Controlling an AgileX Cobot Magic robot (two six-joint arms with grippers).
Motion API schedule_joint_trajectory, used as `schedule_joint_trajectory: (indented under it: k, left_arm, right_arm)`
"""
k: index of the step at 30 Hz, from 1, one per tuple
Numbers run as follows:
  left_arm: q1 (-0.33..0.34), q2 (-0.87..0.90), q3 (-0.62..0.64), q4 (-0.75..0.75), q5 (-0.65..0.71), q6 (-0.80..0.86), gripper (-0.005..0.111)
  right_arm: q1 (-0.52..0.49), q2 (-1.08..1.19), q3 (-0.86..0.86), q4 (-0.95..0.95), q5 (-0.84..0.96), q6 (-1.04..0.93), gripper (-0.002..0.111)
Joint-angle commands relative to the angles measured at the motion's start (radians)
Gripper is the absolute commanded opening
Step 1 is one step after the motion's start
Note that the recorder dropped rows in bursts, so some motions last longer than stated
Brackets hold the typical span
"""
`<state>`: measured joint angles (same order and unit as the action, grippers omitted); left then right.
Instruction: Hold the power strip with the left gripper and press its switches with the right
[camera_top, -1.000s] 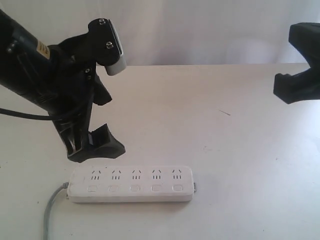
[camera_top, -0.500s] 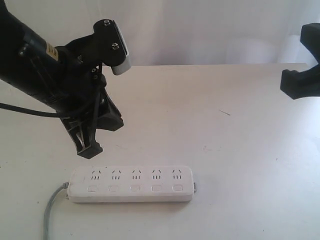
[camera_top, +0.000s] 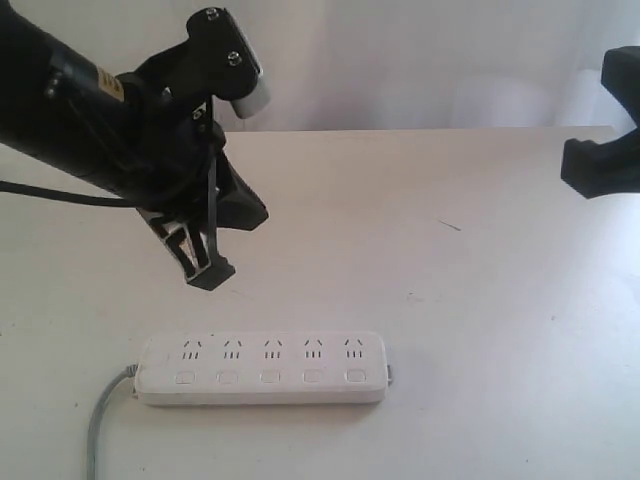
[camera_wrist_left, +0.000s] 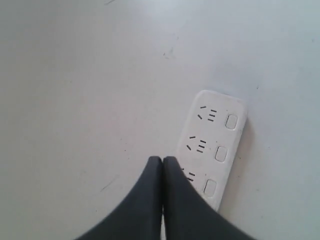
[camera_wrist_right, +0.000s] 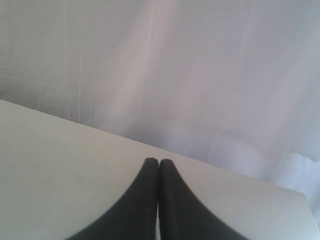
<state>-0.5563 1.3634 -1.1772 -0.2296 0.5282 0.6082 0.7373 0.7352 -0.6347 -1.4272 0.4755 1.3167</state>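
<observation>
Nearest the front of the tabletop (camera_top: 480, 330): the power strip (camera_top: 262, 368), lying flat with its long side across the exterior view and its sockets facing up. Along its near edge, a row of five small switches (camera_top: 270, 377), one below each socket group. From its left end, a grey cord (camera_top: 100, 425) curving down toward the front edge of the view.

A little farther back, over the left part of the strip: the left gripper (camera_top: 208, 272), black, tilted tip-down, hanging clear of the strip and not touching it. Jaws pressed together on nothing, as seen plainly in the left wrist view, with three socket groups and three switches just beside the tips. Higher on the arm, a silver-edged block (camera_top: 248, 95), and a black cable (camera_top: 50, 192) running off to the left.

Farther back still, at the right edge of the exterior view: the right gripper (camera_wrist_right: 158, 162), only partly in frame, raised above the tabletop and well apart from the strip. In the right wrist view, jaws closed tip to tip, gripping nothing, pointed toward the far edge of the tabletop.

Behind everything, a pale curtain (camera_top: 420, 60).
</observation>
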Motion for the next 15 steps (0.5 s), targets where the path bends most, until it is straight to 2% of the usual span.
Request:
schedule_joint_trajectory:
  k: [1,4,10,15]
  left_arm:
    - [-0.008,-0.022,0.029,-0.102,-0.042,0.137,0.0]
    - [-0.05,-0.103,0.136,-0.184,-0.2,0.263,0.0]
    - [-0.205,-0.314,0.445,-0.226,-0.699,0.203,0.0]
    - [-0.282,-0.364,0.603,-0.226,-0.844,0.185,0.0]
  right_arm:
    - [-0.055,-0.042,-0.005,-0.003,-0.059,0.004,0.0]
    - [-0.135,-0.127,-0.005,-0.003,-0.096,0.004,0.0]
    - [-0.309,-0.32,-0.005,-0.003,-0.096,0.004,0.0]
    - [-0.363,-0.432,-0.005,-0.003,-0.096,0.004,0.0]
